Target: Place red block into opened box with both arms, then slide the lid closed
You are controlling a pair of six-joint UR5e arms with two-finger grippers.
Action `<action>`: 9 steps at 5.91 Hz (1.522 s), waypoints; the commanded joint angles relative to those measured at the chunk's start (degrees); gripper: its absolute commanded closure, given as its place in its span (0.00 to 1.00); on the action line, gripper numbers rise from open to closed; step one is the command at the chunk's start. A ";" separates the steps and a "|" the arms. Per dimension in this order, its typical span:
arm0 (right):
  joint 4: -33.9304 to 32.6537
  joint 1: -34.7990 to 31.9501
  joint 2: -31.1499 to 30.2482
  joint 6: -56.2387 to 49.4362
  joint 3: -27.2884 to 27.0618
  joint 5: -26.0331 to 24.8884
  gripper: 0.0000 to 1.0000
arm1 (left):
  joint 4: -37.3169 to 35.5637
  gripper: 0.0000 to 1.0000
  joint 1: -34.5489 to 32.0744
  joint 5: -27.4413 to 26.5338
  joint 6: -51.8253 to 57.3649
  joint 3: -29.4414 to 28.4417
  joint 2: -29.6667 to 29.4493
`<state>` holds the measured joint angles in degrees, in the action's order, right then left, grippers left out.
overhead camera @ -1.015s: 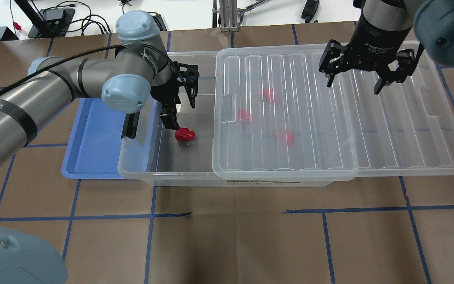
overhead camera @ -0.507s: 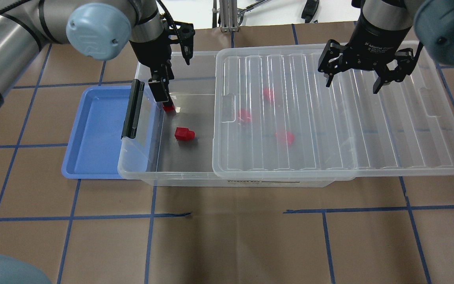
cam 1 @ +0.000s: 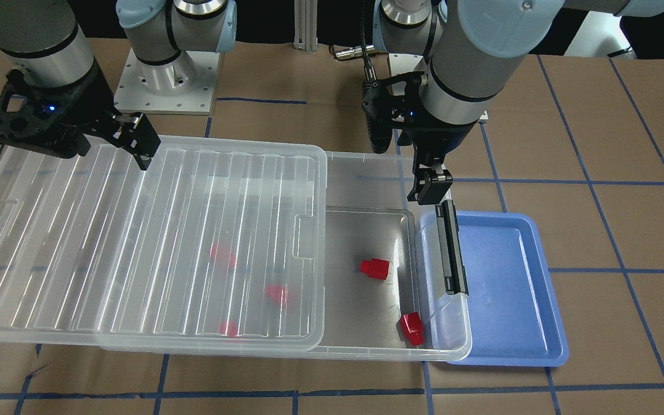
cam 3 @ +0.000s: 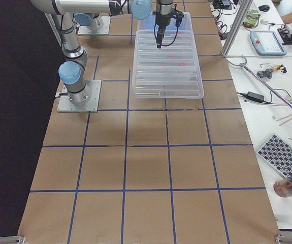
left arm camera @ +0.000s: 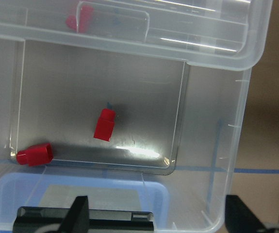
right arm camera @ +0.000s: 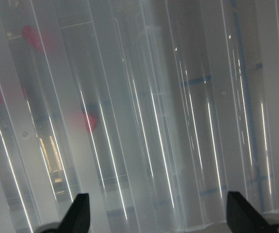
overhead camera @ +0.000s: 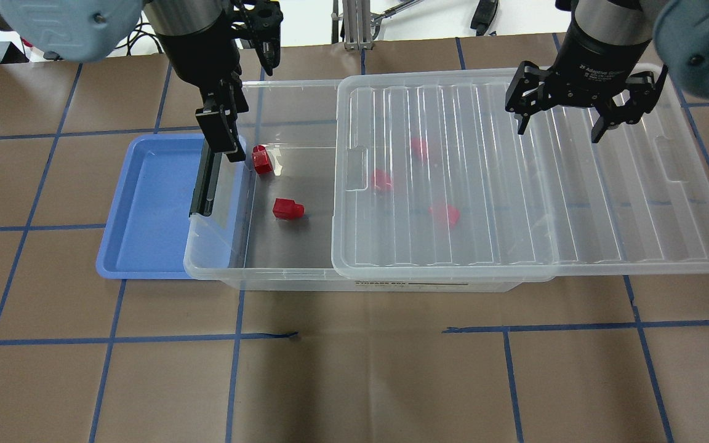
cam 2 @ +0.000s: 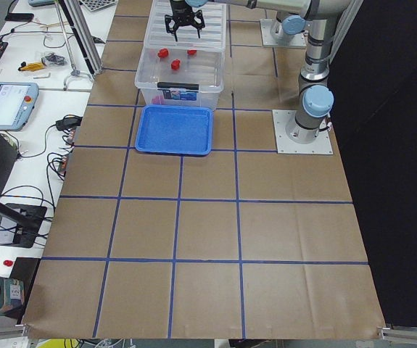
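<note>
The clear box (overhead camera: 280,275) lies across the table with its ribbed lid (overhead camera: 576,203) slid off to the right, so the left end is uncovered. Two red blocks lie in that uncovered part: one (overhead camera: 261,160) (cam 1: 412,328) (left arm camera: 35,154) by the latch end, one (overhead camera: 287,208) (cam 1: 374,268) (left arm camera: 105,124) nearer the lid. Three more show blurred under the lid (overhead camera: 419,147) (overhead camera: 381,179) (overhead camera: 445,214). My left gripper (overhead camera: 247,92) (cam 1: 404,161) hangs open and empty above the box's far left corner. My right gripper (overhead camera: 560,129) (cam 1: 67,138) hovers open over the lid.
A blue tray (overhead camera: 151,209) lies against the box's left end, partly under the black latch bar (overhead camera: 207,178). Brown paper with blue tape lines covers the table. Cables and stands sit beyond the far edge.
My left arm has lifted and drawn back toward the far left, uncovering a second red block lying by the latch end. The right gripper has shifted slightly right, still open.
</note>
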<state>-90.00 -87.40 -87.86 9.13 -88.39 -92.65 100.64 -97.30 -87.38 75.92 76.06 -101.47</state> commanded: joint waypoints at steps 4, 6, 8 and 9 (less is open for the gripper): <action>-6.58 24.95 2.77 -31.76 -0.81 -2.61 0.00 | 0.70 0.02 2.03 -0.25 -42.55 0.15 6.01; -7.99 30.60 5.05 -37.50 -0.90 -2.62 0.00 | -1.66 0.02 3.60 -1.04 -68.30 0.93 8.03; -10.54 32.20 7.95 -38.66 -1.25 -2.88 0.00 | -1.85 0.02 4.13 -2.52 -79.76 1.46 8.56; -10.72 32.29 8.57 -38.05 -3.17 -3.67 0.00 | -2.72 0.02 5.44 -2.71 -77.61 2.51 7.52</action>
<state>-100.33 -55.36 -80.17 -29.24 -90.16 -95.74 98.56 -92.88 -89.64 -1.79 77.76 -93.33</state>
